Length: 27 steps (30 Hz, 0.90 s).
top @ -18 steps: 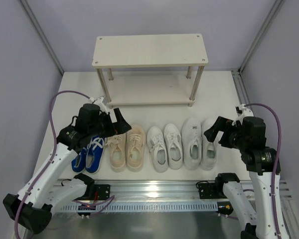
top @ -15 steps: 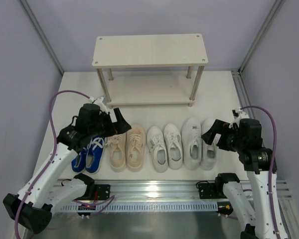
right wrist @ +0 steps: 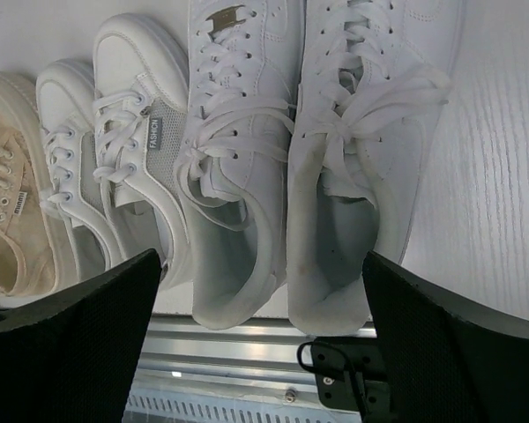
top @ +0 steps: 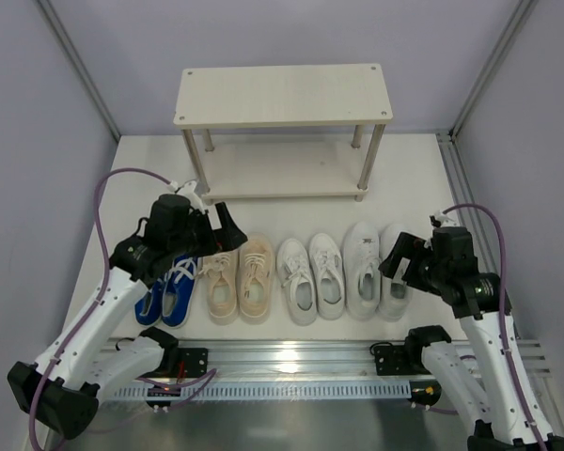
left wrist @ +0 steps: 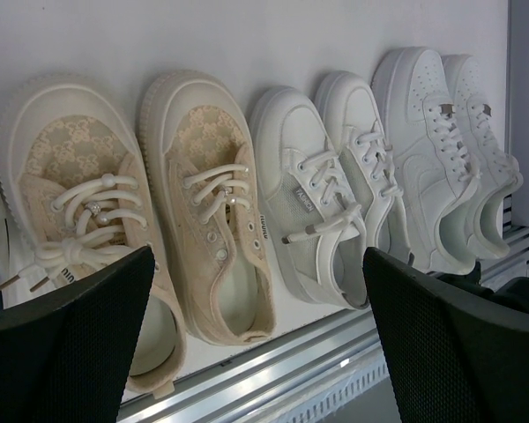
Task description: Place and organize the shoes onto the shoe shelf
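Canvas sneakers [left wrist: 207, 159], beige, woven pattern, rounded toes

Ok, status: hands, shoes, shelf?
Both open, empty: left hand above beige pair, right hand above large white pair. All shoes on table, none on shelf. Nothing blocking.

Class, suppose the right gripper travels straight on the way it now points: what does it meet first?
Probably the large white sneakers, near their heel openings. The right gripper hangs open above them, though depth is uncertain.
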Motion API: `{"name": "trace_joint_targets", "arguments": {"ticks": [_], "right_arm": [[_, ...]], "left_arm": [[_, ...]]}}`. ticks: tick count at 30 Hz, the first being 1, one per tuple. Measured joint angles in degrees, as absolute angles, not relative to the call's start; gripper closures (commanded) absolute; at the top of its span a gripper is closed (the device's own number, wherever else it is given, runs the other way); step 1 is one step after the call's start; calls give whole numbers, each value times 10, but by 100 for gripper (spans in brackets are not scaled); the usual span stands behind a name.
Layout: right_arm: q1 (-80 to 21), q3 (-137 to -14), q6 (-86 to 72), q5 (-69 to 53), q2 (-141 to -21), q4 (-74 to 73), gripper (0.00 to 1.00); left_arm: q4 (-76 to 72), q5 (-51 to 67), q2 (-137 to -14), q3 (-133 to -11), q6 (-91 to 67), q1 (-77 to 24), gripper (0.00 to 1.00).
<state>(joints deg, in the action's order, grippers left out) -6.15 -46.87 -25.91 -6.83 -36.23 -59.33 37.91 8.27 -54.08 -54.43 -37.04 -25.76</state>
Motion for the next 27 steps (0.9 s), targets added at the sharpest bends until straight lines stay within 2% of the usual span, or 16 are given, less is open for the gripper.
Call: {"name": "trace_joint_targets", "arguments": {"ticks": [9,20,27], "right_arm": [[-148,-467,-337,46,-406,-592,3],[-251,-449,-378,92,-476,-571,3],[-266,-427,-393,119,-499,-568,0]], "left_arm": [[378,75,-528,-520,-372,-258,0],[378,75,-505,-499,-375,-258,0],[380,70,-502,-495,-374,-258,0]]}}
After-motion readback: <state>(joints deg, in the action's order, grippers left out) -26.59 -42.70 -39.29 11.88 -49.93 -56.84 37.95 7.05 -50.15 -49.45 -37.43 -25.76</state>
